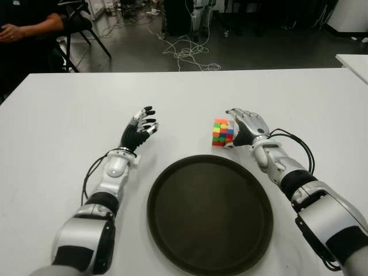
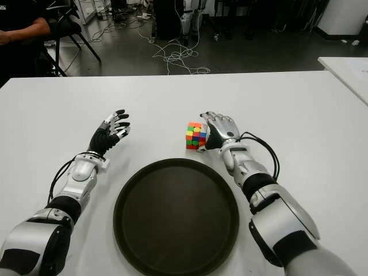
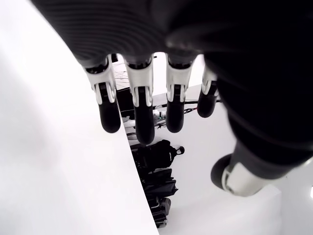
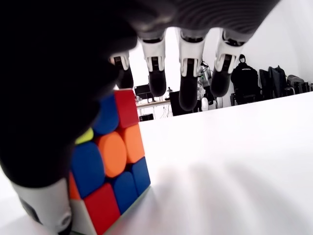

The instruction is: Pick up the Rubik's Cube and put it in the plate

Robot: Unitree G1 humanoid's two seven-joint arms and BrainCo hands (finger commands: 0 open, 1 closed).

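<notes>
While cube (image 1: 222, 132) stands unlifted, right hand (image 1: 246, 127) alongside (perhaps touching), no writing.

You have one cube (image 1: 222, 132) on the table (image 1: 57, 126); one round dark plate (image 1: 210, 214); two robot hands, the left hand (image 1: 140, 129) and the right hand (image 1: 247, 127); a second table (image 1: 353, 62) at the far right edge; one seated person (image 1: 23, 29), perhaps more farther back.

cube (image 1: 222, 132): many colours, sits flat on the table, just past the plate's far rim
plate (image 1: 172, 230): dark, round, empty, near side
</notes>
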